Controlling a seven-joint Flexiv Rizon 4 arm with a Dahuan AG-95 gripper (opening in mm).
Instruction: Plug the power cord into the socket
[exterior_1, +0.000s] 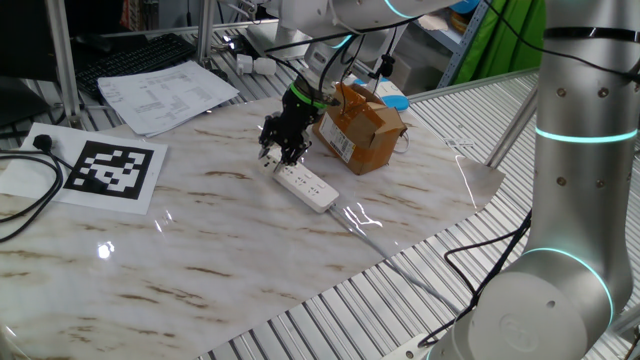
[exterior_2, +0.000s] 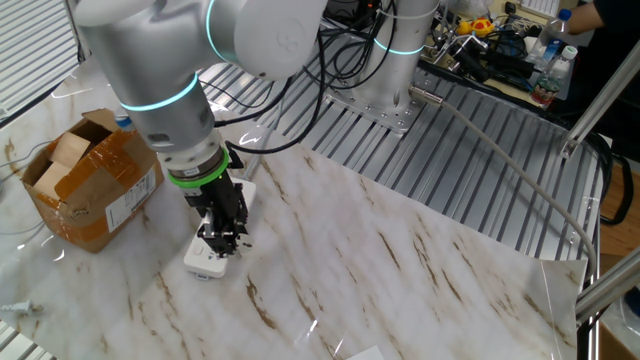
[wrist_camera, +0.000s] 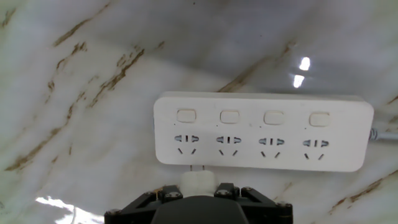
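The socket (wrist_camera: 264, 107) is a long white power strip with a row of outlets and switches, lying flat on the marble tabletop. The power cord (wrist_camera: 198, 181) is a small white plug piece. My gripper (wrist_camera: 198, 190) is shut on it, with its two metal prongs pointing at the strip's near edge, just below the leftmost outlets. In one fixed view my gripper (exterior_1: 283, 150) hangs over the left end of the socket (exterior_1: 310, 188). In the other fixed view my gripper (exterior_2: 222, 238) sits just above the socket (exterior_2: 205, 262). The plug itself is hidden by the fingers in both fixed views.
A brown cardboard box (exterior_1: 360, 125) (exterior_2: 85, 180) stands close behind the strip. The strip's thin pale cable (exterior_1: 385, 240) runs off toward the table edge. A printed marker sheet (exterior_1: 110, 168), loose papers (exterior_1: 165, 92) and a black cable (exterior_1: 25, 200) lie at the left.
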